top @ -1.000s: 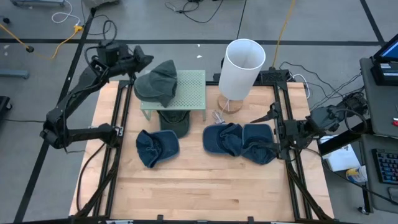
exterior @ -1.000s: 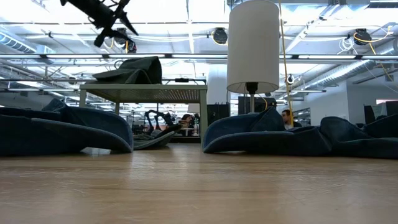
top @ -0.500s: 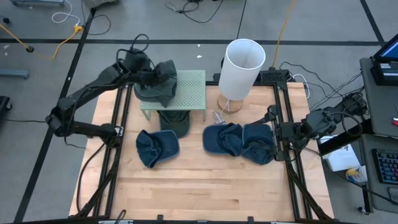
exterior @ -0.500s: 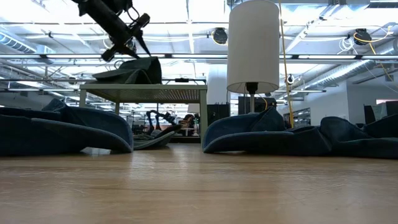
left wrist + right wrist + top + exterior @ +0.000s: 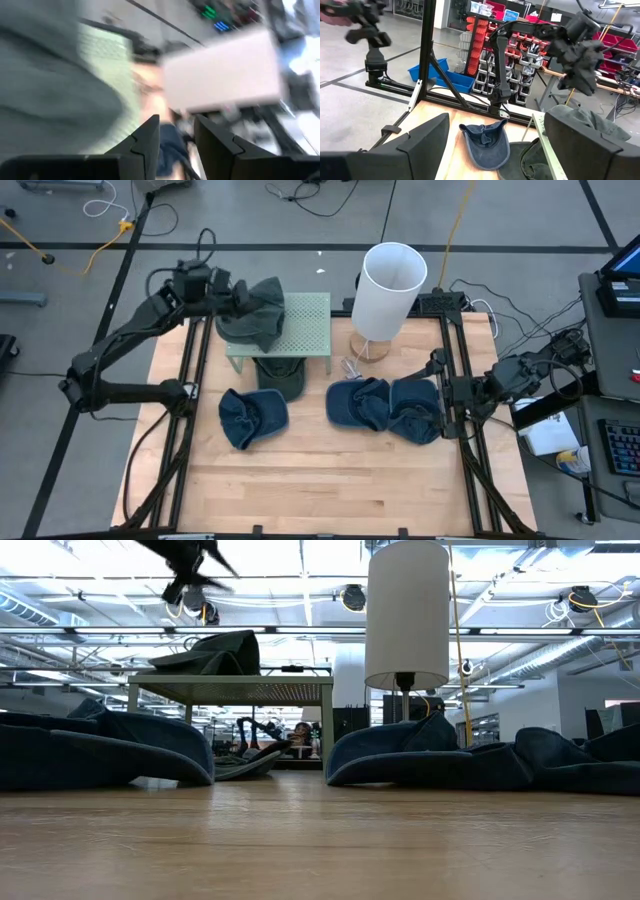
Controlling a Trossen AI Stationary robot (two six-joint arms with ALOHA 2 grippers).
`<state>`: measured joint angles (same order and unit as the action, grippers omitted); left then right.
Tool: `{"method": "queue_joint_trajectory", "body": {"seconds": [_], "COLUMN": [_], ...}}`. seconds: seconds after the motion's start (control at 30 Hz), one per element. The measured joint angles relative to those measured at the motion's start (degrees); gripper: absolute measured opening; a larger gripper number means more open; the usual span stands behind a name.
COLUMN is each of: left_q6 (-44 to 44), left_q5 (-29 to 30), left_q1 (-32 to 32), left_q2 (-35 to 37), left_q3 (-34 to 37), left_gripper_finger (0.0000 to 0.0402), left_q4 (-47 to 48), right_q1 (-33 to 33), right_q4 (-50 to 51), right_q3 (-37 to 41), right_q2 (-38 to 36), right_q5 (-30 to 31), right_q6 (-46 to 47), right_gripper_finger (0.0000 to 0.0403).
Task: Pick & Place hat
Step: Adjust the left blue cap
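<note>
Grey-green fabric marks the hat [image 5: 255,313] at the centre of this scene: it lies crumpled on the left end of a pale green perforated stand [image 5: 300,325], its edge drooping over the stand's side. From table height, the same hat [image 5: 212,652] sits on top of the stand [image 5: 232,689], untouched. The left gripper [image 5: 243,297] hovers just above and beside the hat, at the stand's far-left corner, its 2 dark fingers [image 5: 146,145] standing a narrow gap apart with nothing between them; the wrist picture is blurred. Under the stand lies a darker olive cap [image 5: 281,375]. On the wooden table [image 5: 330,480] in front, a blue denim cap [image 5: 252,417] rests left of centre, and 2 more denim caps [image 5: 390,408] lie touching each other to the right. A lamp with a white cylindrical shade [image 5: 389,288] stands just right of the stand on a round wooden base. The right gripper [image 5: 437,395] waits at the table's right edge, close by the 2 denim caps, its fingers [image 5: 422,142] spread wide and empty.
</note>
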<state>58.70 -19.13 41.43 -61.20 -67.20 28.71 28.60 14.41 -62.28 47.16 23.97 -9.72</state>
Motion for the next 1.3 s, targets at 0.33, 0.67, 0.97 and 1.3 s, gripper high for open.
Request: {"method": "queue_joint_trajectory", "body": {"seconds": [0.33, 0.67, 0.97, 1.3], "left_q6": [-11.1, 1.8, 8.5, 4.4], "left_q5": [0.9, 2.4, 12.6, 24.3], "left_q1": [-20.0, -32.3, -39.4, -44.0], "left_q2": [-1.5, -2.2, -3.6, -10.3], "left_q3": [0.0, 0.0, 0.0, 0.1], "left_gripper_finger": [0.0124, 0.0124, 0.0124, 0.0124], "left_q4": [5.3, 17.0, 32.7, 42.1], "right_q1": [0.0, 0.0, 0.0, 0.0], "right_q4": [0.5, 0.5, 0.5, 0.5], "right_q3": [0.0, 0.0, 0.0, 0.0], "right_q2": [0.0, 0.4, 2.8, 4.5], "right_q5": [0.0, 0.0, -0.1, -0.2], "right_q6": [0.4, -0.4, -2.4, -3.5], "right_gripper_finger": [0.0318, 0.0318, 0.0318, 0.0318]}}
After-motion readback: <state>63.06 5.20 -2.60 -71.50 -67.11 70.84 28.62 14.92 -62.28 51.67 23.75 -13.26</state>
